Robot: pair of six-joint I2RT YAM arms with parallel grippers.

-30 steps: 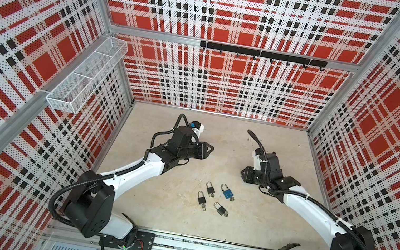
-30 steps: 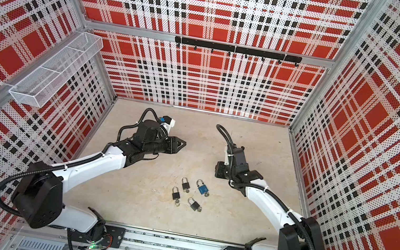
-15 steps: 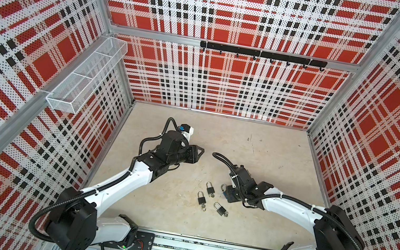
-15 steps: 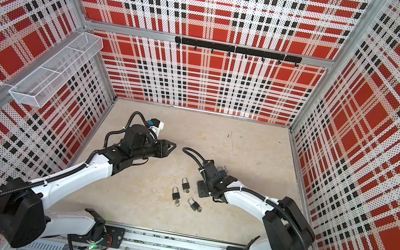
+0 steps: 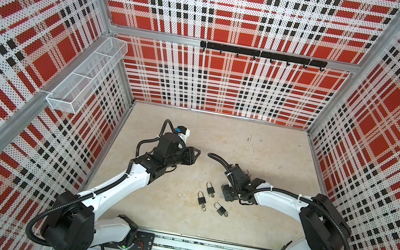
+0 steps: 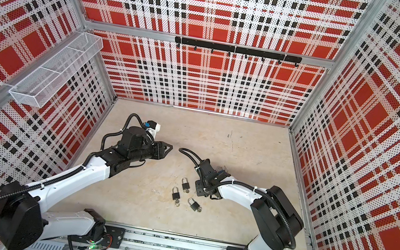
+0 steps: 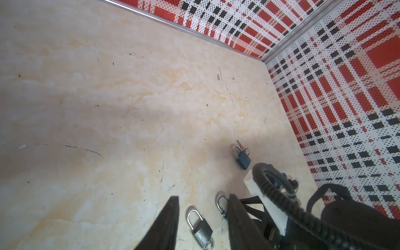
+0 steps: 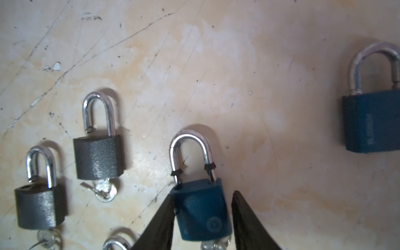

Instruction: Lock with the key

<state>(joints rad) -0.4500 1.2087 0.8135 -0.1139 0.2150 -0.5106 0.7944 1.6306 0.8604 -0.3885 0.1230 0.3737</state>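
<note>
The right gripper (image 8: 203, 194) sits low over the floor (image 8: 259, 65), its two black fingers (image 8: 160, 225) spread to either side of a blue padlock (image 8: 201, 210) that lies flat. One finger touches the edge of the lock's body. The other stands just clear of it, with a thin strip of floor showing between, so the lock is flanked but not pinched. A key (image 8: 213, 245) pokes out from under the body, between the fingers. In both top views this gripper is just beside three grey padlocks (image 5: 201, 197). The left gripper (image 7: 203, 195) hovers well apart from the blue lock, its fingers parted and holding nothing. A grey padlock (image 7: 200, 227) shows on the floor in the gap between them. The flanked lock bears a round stamped emblem, and a second blue padlock (image 8: 372, 123) carries raised lettering. Both are too blurred to read.
</note>
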